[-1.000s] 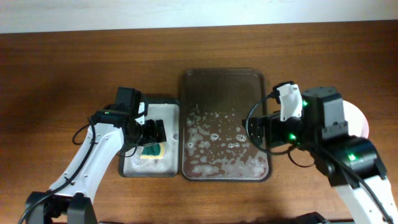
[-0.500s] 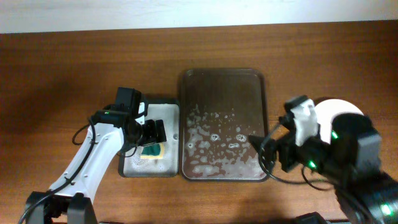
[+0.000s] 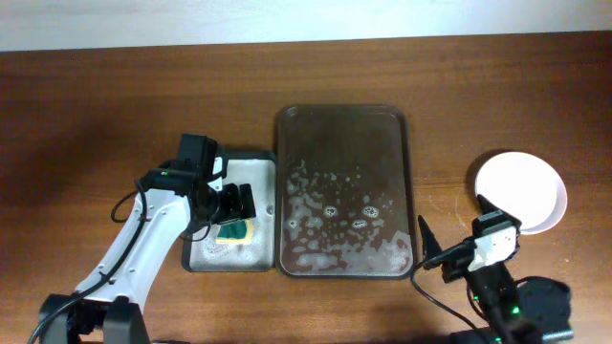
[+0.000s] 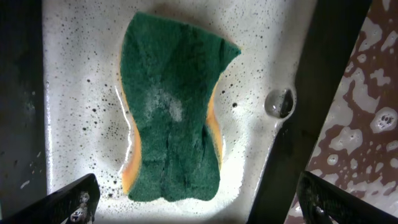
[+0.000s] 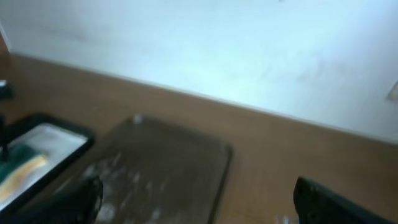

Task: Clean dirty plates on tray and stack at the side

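Overhead, at the right edge of the worktop: the plates (image 3: 521, 191), piled as one white round stack, well apart from the tray (image 3: 344, 134). Cannot tell from above how many lie in the pile. No red smears visible on the top one. Probably set there to keep clean ware clear of the wet work.

At the middle of the worktop: the tray, dark brown, bare of plates, only suds (image 3: 335, 210) across its near half. Reads as washing done and stacking finished, or nearly so.

Between the tray's near right corner and the stack, close to the near edge: the right gripper (image 3: 451, 229), tilted up, fingers spread wide, holding nothing. Confirmed in the right wrist view, facing wall and tray, nothing between the tips. Still moving, clear of the stack.

Just beside the tray's left rim: the grey tray (image 3: 203, 260), soapy water inside, with the sponge (image 4: 171, 112) lying flat, green face up. Above it hovers the left gripper (image 3: 237, 204), jaws wide, apart from the sponge, gripping nothing. Seemingly placed so the sponge rests in its own basin, not on the worktop.
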Robot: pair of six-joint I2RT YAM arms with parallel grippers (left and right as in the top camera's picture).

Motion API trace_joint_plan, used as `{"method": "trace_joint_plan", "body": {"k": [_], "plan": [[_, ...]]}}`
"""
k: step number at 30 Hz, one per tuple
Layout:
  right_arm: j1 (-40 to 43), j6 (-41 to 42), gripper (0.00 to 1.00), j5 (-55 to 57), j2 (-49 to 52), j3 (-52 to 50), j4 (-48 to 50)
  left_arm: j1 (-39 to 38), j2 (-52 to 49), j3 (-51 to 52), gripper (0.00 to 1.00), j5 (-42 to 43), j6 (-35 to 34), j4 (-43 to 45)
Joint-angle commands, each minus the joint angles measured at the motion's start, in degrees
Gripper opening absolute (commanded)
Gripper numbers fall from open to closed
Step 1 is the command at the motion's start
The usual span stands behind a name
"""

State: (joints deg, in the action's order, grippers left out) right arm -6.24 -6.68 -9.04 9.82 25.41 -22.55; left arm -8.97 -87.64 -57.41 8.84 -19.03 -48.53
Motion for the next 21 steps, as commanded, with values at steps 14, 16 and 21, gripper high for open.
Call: {"method": "trace_joint_plan", "body": {"k": [14,16,21], "plan": [[2.99,-0.59,0.99,1.6,-9.64,-25.09,26.21,0.26,0.57,-0.07,0.99,0.39,0.52,0.07],[2.93,-0.59,0.99,1.6,-9.64,-25.09,24.3,0.26,0.57,-0.07,0.99,0.39,0.5,0.07],[2.95,-0.59,0.99,1.81,-9.42,-25.09,18.71,0.26,0.57,-0.07,0.99,0.39,0.5,0.07]]}}
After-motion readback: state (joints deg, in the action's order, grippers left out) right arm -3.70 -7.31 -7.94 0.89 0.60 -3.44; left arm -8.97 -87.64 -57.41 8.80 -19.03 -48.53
